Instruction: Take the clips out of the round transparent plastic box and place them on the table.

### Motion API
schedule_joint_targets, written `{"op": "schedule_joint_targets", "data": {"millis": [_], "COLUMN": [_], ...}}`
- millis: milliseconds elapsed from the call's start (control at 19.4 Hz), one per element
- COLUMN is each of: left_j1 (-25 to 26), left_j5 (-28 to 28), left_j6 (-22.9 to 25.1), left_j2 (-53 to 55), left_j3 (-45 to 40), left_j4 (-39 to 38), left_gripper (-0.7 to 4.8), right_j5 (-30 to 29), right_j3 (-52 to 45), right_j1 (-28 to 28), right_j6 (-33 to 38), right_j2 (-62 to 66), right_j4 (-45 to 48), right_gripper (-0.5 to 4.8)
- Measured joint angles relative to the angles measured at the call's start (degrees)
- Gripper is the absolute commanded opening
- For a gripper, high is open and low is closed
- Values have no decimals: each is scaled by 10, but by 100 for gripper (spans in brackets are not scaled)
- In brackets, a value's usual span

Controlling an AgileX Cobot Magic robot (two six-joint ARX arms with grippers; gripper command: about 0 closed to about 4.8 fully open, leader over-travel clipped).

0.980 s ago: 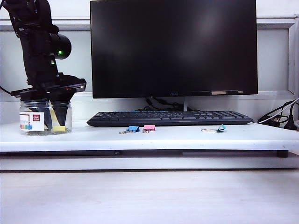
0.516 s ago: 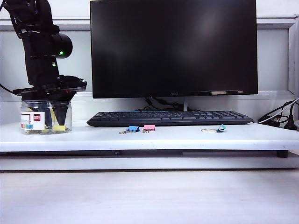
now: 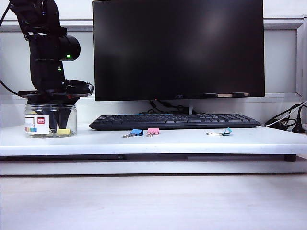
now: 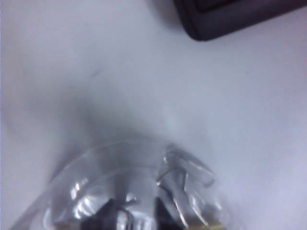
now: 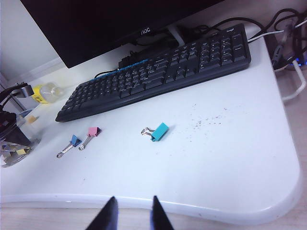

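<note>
From the front, the left gripper (image 3: 53, 120) reaches down inside the jar (image 3: 50, 120) on the table (image 3: 192, 141), near a yellow clip (image 3: 63, 131). Its close camera is blurry, so its grip is unclear. The right gripper (image 5: 131, 213), slightly open, hangs off the table's edge.

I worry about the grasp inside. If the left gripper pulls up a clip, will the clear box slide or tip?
Probably slide: the round transparent plastic box looks thin-walled and nearly empty on the smooth table. Tipping seems unlikely; it is short and wide. The left gripper fills it, so snagging is possible.
</note>
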Motion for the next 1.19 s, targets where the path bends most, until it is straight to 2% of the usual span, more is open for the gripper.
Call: {"op": "schedule_joint_targets", "data": {"millis": [155, 206, 258, 310, 619, 1187], "left_j1": [0, 0, 0, 0, 0, -2], "left_j5": [0, 0, 0, 0, 6, -28], "left_j6": [0, 0, 0, 1, 5, 22], "left_j2": [0, 0, 0, 0, 1, 1], "left_j3": [0, 0, 0, 0, 0, 0], "left_j4": [0, 0, 0, 1, 9, 8], "left_gripper": [110, 94, 45, 36, 22, 20], "right_j5": [0, 0, 0, 0, 0, 1], "right_j3": [0, 0, 0, 0, 0, 0], "right_j1": [0, 0, 0, 0, 0, 0], "right_j6": [0, 0, 0, 0, 0, -9], "right_j2": [0, 0, 0, 0, 0, 0], "right_j4": [0, 0, 0, 0, 0, 0], "right_gripper": [95, 95, 95, 95, 95, 95]}}
